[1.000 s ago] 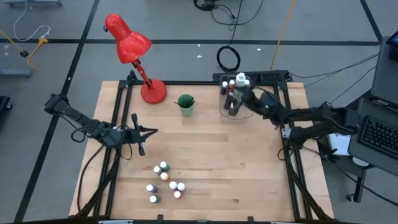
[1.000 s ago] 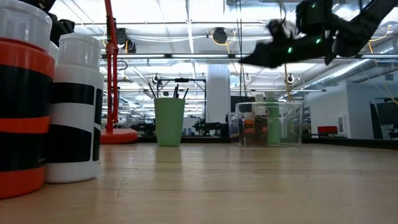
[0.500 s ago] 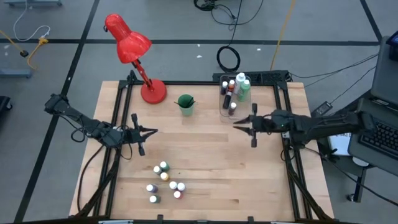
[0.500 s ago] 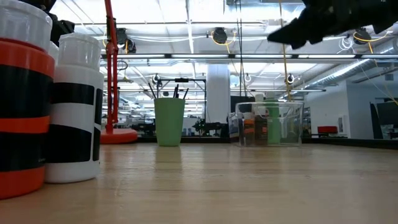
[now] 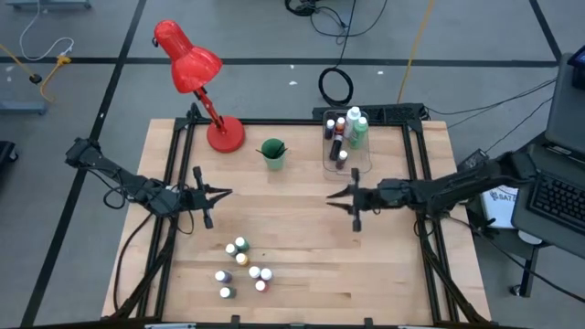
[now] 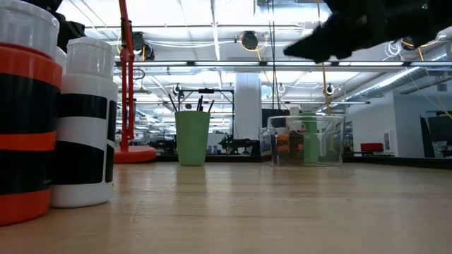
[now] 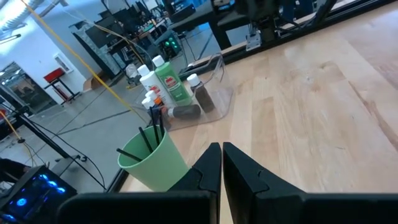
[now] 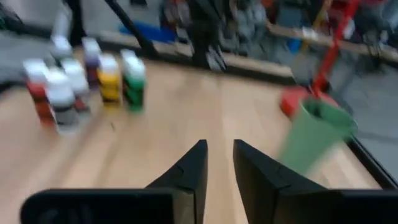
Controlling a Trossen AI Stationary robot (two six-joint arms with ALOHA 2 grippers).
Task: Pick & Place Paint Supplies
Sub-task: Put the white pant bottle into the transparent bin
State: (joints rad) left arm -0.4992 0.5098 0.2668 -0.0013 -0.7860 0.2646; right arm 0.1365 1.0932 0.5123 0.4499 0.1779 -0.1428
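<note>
Judging progress as partway: clear bin (image 5: 346, 151) holds several bottles; eight small paint bottles (image 5: 242, 270) remain clustered near my table edge. Right gripper (image 5: 344, 197) hovers mid-table, fingers slightly parted, empty. Left gripper (image 5: 219, 193) waits, fingers pressed together.

Wooden table (image 5: 302, 228) bears paint bottles (image 5: 242, 268); cup (image 5: 272, 153); bin (image 5: 364, 163); lamp (image 5: 225, 135).

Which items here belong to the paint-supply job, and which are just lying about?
Job:
small paint bottles on the table
bottles in the clear bin
brushes in the green cup

Lying about:
red desk lamp
cable coil on the floor
</note>
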